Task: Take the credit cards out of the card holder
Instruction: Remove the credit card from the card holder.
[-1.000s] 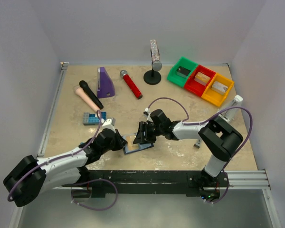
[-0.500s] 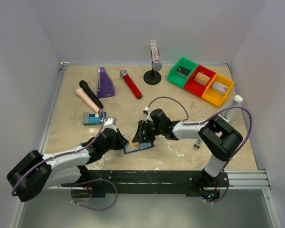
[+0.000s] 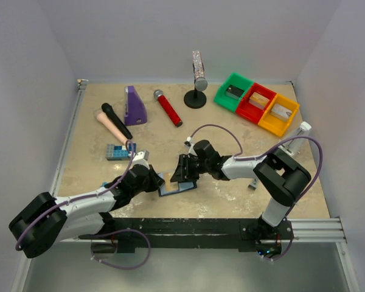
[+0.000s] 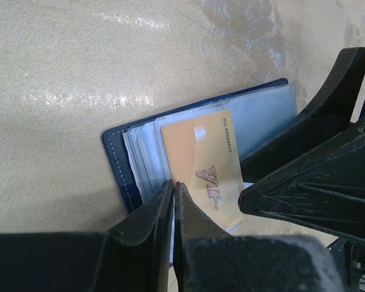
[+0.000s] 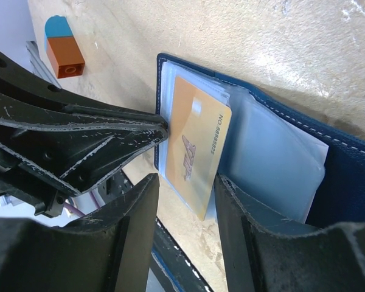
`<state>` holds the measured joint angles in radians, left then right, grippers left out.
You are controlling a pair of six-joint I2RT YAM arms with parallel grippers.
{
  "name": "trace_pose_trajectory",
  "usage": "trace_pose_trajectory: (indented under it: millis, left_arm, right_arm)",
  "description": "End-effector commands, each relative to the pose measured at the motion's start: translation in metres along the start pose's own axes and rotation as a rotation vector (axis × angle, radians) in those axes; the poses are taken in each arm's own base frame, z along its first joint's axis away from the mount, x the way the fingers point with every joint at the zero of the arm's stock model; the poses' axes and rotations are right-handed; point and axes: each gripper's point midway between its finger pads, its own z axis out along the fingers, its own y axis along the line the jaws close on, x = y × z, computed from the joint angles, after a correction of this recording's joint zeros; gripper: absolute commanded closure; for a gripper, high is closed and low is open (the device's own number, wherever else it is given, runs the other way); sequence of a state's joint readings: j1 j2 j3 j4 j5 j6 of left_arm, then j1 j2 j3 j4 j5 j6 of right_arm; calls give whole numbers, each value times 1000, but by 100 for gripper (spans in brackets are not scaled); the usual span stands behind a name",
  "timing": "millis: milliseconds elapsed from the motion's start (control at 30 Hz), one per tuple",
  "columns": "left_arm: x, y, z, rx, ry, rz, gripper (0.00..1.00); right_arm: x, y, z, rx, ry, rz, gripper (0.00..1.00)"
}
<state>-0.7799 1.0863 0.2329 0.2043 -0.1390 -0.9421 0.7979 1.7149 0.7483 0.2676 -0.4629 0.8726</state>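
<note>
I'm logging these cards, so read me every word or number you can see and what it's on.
"VIP": on the orange-gold card in the open card holder.
"NO 8888825": small print along that card's edge; last digits uncertain.
Nothing else is readable; things in the top view are too small.

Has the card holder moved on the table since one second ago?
No. The card holder lies at the same spot relative to the blue brick block.

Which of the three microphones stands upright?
The silvery glitter microphone, held on a black round-based stand at the back of the table. The red microphone and the black-and-pink microphone both lie flat.
</note>
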Motion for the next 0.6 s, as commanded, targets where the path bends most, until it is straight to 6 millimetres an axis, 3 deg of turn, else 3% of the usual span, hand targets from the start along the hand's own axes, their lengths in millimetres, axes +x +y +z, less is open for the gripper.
trace_pose_trajectory:
  millis: [0, 567]
  left_arm:
    - [13, 21, 1, -61, 32, 16, 91]
    - [22, 25, 1, -47, 46, 3, 91]
  right_arm:
    - [-6, 18, -2, -85, -34, -15, 54]
    - [-13, 36, -4, -203, -77, -16, 55]
